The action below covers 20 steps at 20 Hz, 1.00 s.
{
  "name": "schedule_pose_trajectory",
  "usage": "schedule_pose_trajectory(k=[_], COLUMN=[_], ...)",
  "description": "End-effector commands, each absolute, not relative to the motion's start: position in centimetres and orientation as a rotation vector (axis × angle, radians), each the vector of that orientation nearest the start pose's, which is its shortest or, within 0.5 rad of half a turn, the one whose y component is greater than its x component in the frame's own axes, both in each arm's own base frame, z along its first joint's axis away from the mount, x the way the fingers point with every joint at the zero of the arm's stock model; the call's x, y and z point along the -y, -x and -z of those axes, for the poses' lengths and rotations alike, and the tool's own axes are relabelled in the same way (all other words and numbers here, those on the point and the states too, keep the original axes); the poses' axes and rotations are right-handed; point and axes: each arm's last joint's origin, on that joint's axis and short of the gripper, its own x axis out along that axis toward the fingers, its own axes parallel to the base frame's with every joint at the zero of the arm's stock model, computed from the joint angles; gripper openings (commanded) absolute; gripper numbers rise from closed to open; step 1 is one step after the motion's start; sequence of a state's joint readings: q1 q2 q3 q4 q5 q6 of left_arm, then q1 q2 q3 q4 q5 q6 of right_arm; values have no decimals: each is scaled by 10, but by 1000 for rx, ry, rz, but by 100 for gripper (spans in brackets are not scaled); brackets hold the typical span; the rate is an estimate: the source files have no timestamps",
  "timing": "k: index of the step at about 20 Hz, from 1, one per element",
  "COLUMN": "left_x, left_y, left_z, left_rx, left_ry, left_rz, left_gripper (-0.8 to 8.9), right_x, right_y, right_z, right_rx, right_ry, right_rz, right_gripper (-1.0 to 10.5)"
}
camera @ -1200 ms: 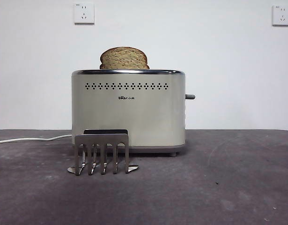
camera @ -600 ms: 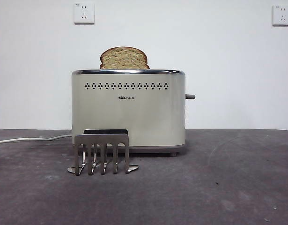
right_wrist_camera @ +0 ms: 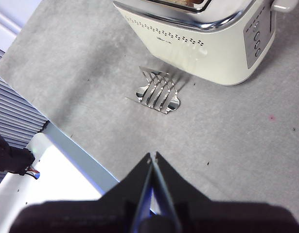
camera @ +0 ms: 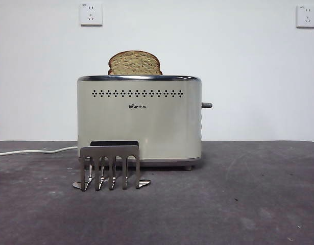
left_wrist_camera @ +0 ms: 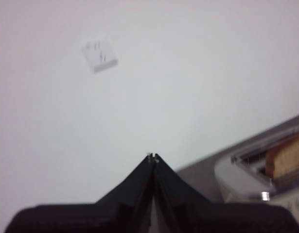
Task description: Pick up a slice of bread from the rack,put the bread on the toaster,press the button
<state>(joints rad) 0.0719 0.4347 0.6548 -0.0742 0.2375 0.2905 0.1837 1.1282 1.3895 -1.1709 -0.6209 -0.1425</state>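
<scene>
The slice of bread point(camera: 135, 63) stands upright in the toaster point(camera: 139, 117), its rounded top above the chrome rim, left of centre. The left wrist view catches the bread point(left_wrist_camera: 286, 156) in the toaster's slot point(left_wrist_camera: 258, 167). The grey rack point(camera: 110, 167) stands in front of the toaster with nothing in it, also seen as the rack point(right_wrist_camera: 158, 90) in the right wrist view. The button point(camera: 206, 105) sticks out of the toaster's right side. My left gripper point(left_wrist_camera: 152, 157) is shut, held high and away from the toaster. My right gripper point(right_wrist_camera: 152, 156) is shut above the table, short of the rack.
A white power cord point(camera: 34, 151) runs off to the left behind the rack. Two white wall sockets point(camera: 91, 14) sit high on the wall. The table's edge point(right_wrist_camera: 76, 148) lies close under my right gripper.
</scene>
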Motion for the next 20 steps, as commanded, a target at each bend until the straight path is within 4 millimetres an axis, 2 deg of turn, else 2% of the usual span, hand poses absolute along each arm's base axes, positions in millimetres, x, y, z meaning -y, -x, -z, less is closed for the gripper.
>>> schedule_pose_trajectory(k=[1,5,10,16,20], left_x=[-2,-2,-2,-2,-2], left_y=[-99,-100,-101,-100,-96], left_z=[-300,-240,-190,-158,-151], left_rx=[135,49,-36,-58,-128], left_ry=[-272,-257,-224,-215,-201], left_rz=[115,113,114,117,127], left_gripper=[-4,-4,-4,-4,-4], right_x=[-50,-50,-50,-50,-50], right_y=[-178,-178,-178,-178,-178], right_z=[-390,-390,-390,-390,-390], right_rx=[-854,-854,-854,-854,-854], right_ry=[-73,-73,-73,-73,-73], right_rz=[-812,-812,-812,-812,-812], right_gripper=[1,1,1,1,1])
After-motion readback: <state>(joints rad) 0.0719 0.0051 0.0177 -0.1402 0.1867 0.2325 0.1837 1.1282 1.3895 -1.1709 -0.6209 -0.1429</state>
